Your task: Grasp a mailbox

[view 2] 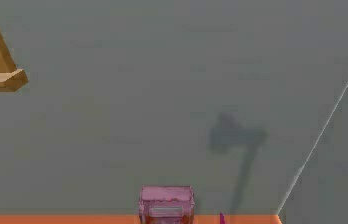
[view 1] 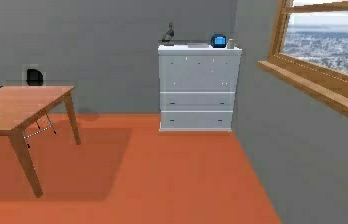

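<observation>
A white chest of drawers (view 1: 199,90) stands against the grey back wall in the forward view. On its top sit a small blue and black thing (view 1: 219,41) and a small dark figure (view 1: 169,34); I cannot tell what either is. In the arm side view a pink-purple box (view 2: 167,205) sits at the bottom edge, on the orange floor against a grey wall.
A wooden table (view 1: 22,105) stands at the forward view's left, with a dark chair (view 1: 34,77) behind it. A wood-framed window (view 1: 322,40) lines the right wall, and its sill corner (view 2: 2,75) juts in at the arm side view's left. Orange floor (view 1: 172,170) lies between table and drawers.
</observation>
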You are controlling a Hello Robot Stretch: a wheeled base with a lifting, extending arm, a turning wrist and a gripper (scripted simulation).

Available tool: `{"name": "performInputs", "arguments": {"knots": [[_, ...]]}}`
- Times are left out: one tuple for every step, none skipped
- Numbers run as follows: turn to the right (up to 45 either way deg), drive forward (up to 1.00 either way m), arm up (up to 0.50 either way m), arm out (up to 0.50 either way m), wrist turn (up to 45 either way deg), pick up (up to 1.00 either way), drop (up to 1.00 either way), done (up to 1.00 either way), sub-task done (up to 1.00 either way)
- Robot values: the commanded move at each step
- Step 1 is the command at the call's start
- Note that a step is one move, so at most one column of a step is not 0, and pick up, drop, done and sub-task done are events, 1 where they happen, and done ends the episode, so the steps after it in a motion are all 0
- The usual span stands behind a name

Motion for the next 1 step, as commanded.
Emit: {"name": "performInputs", "arguments": {"knots": [[0.0, 0.00, 0.08, 0.00, 0.0, 0.00, 0.00, 0.00, 0.00]]}}
